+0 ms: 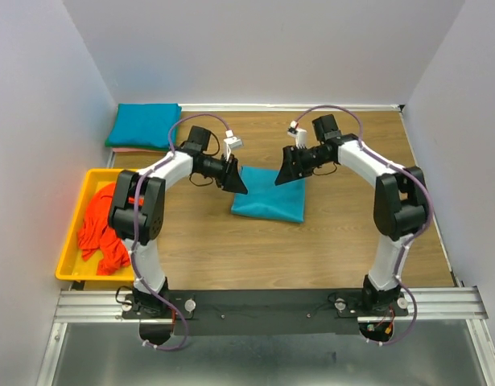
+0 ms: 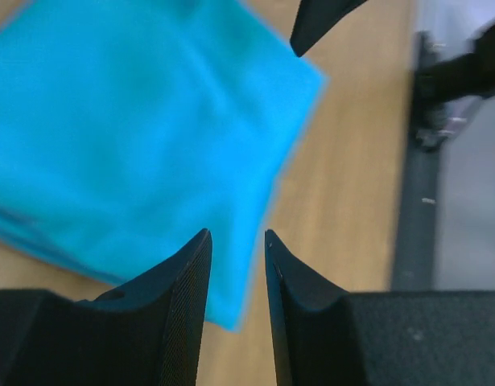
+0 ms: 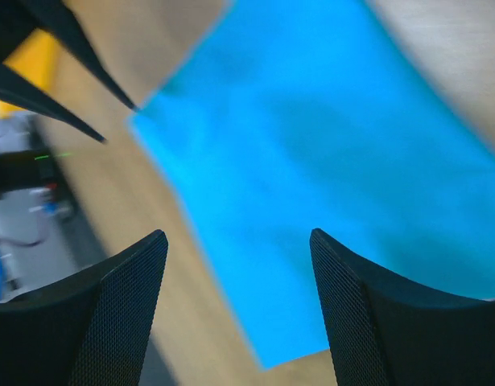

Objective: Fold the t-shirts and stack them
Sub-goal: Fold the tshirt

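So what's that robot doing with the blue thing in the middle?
It's folding t-shirts and stacking them. Its left end effector and right end effector both hover over a folded teal t-shirt in the middle of the table, and neither one is holding it. The left one's jaws are only a little apart; the right one's are wide. Another folded teal t-shirt lies in the far left corner, and crumpled orange t-shirts wait in the yellow tray.

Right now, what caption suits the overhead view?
Left gripper and right gripper hover over a folded teal-blue cloth t-shirt; orange-red shirts lie in a yellow plastic tray.
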You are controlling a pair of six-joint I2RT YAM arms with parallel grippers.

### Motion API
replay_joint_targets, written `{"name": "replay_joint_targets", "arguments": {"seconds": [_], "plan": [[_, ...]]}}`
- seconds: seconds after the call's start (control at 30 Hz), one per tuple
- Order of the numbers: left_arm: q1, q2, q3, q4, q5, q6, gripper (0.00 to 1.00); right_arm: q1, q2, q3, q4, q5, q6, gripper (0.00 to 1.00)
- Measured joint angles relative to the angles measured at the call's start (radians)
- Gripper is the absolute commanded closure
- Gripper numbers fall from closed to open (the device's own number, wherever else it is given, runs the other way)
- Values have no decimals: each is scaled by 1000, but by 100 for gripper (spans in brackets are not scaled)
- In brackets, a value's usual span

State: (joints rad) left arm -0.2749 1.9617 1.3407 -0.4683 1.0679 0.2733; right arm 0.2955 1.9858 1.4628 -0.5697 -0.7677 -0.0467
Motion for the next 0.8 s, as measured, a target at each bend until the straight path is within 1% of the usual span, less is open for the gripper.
{"name": "replay_joint_targets", "arguments": {"seconds": [0.13, 0.2, 0.27, 0.33, 0.47, 0.57, 0.7, 0.77, 0.8], "plan": [[-29, -138, -129, 99, 122, -138, 59, 39, -135, -92, 35, -125, 123, 27], [-58, -160, -157, 135, 154, -190, 56, 68, -167, -163, 76, -192, 220, 28], [-89, -155, -164, 166, 167, -240, 53, 93, -161, -220, 123, -233, 300, 28], [-108, -135, -165, 200, 180, -293, 51, 105, -124, -261, 157, -264, 382, 28], [-106, -64, -171, 283, 181, -383, 49, 101, -60, -269, 205, -289, 468, 29], [-100, 2, -203, 329, 180, -423, 49, 92, -32, -288, 240, -303, 485, 30], [-80, 99, -265, 350, 177, -431, 49, 66, 37, -326, 256, -313, 482, 31], [-60, 142, -278, 350, 241, -453, 49, 38, 80, -346, 262, -360, 479, 32], [-55, 143, -278, 353, 244, -453, 49, 25, 89, -348, 266, -383, 469, 33]]}}
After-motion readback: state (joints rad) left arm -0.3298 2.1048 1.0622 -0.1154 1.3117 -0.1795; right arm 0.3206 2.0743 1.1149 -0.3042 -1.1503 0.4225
